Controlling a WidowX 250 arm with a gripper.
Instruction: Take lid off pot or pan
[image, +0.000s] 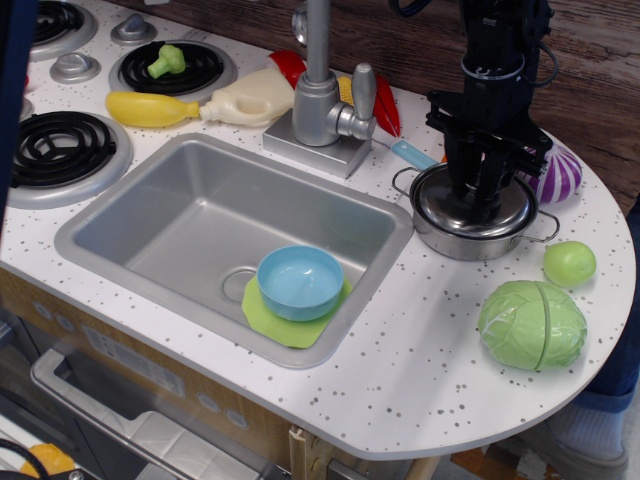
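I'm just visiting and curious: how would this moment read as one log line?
phase: grasping lid | claw: down over the knob, closure unclear | lid: on pot | pot: on counter, right of sink

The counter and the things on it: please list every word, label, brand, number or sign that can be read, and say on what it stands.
None: no readable text anywhere in this view.
The white bottle shows no label.
The lid, the pot and the tool bear no visible marks.
The panel under the counter has pale shapes, too blurred to read.
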